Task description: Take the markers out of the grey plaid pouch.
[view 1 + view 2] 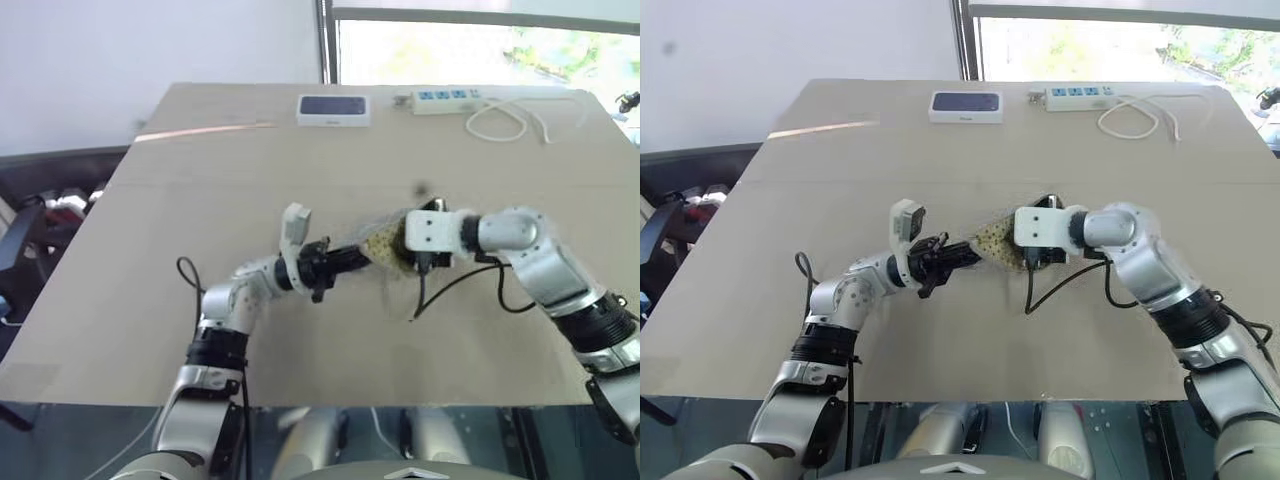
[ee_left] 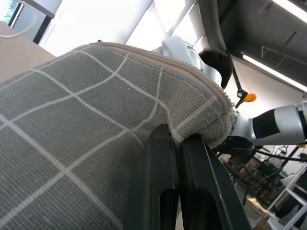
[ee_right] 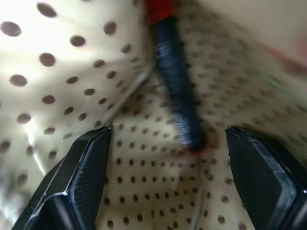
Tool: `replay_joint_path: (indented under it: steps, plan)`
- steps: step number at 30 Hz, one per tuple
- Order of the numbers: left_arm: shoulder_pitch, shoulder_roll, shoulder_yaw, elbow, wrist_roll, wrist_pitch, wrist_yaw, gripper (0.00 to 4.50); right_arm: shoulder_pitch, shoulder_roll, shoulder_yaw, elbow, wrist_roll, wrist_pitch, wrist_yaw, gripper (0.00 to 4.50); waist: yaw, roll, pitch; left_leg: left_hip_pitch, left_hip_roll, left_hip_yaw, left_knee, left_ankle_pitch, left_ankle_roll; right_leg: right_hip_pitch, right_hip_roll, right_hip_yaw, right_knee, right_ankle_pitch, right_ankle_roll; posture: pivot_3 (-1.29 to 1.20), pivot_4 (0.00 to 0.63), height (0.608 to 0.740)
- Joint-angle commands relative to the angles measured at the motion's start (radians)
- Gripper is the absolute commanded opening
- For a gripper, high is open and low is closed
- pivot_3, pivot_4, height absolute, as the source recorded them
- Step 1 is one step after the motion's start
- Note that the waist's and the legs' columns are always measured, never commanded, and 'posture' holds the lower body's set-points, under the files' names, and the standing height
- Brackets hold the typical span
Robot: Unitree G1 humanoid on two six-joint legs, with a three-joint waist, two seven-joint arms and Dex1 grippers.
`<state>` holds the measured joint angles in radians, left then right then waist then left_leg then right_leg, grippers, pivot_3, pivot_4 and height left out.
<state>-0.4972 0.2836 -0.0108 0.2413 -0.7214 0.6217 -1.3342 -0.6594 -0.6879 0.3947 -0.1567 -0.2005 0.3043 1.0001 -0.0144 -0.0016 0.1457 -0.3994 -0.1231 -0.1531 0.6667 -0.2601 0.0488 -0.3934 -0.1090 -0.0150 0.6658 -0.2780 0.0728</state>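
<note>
Over the middle of the broad beige tabletop (image 1: 200, 330), the two arms meet, holding the small grey plaid fabric pouch (image 2: 86, 139) up between them. The left gripper (image 2: 177, 143) is clenched on the pouch's zippered edge. The right gripper (image 3: 168, 158) reaches into the mouth, its fingers (image 3: 86, 167) spread wide against the yellowish dotted lining, grasping nothing. Just ahead of them, inside the pouch, lies a dark-bodied, red-capped marker (image 3: 175, 91).

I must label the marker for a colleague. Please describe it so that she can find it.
Above the tan table, the left pincer holds up the grey plaid fabric pouch. Inside, on its pale dotted lining, lies the dark marker with a red cap, between the right pincer fingers.
</note>
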Motion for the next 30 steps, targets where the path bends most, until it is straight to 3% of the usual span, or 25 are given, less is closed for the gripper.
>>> replay_joint_path:
  steps: [1,8,15,30]
  plan:
    - [-0.003,-0.016,0.015,-0.047,-0.072,0.078,0.0,0.0,-0.013,-0.038,-0.035,-0.123,0.026,0.066,0.065,3.86,0.0,0.0,0.0,0.0,0.0,0.0,0.0,0.0,0.0,0.0,0.0,0.0,0.0,0.0,0.0,0.0,0.15,0.738]
    - [-0.026,-0.066,0.048,-0.032,-0.171,0.236,0.058,0.0,-0.026,-0.118,-0.006,-0.244,0.066,0.182,0.222,3.86,0.001,0.0,0.0,0.0,0.0,0.0,0.0,0.0,0.0,0.0,0.0,0.001,0.0,0.0,0.0,0.0,0.15,0.738]
    - [0.022,-0.061,0.0,-0.07,-0.145,0.265,0.052,0.0,-0.04,-0.178,0.021,-0.335,0.093,0.298,0.325,3.86,0.001,0.0,0.0,0.0,0.0,0.0,0.0,0.0,0.0,0.0,-0.002,0.001,0.0,0.0,0.0,0.0,0.15,0.738]
    - [0.081,0.014,-0.06,-0.057,-0.021,0.137,0.002,0.0,-0.021,-0.096,0.17,-0.166,0.015,0.257,0.264,3.86,0.001,-0.001,-0.001,0.0,0.0,0.0,0.001,0.0,0.0,0.0,-0.002,0.001,0.0,0.0,0.0,0.0,0.15,0.738]
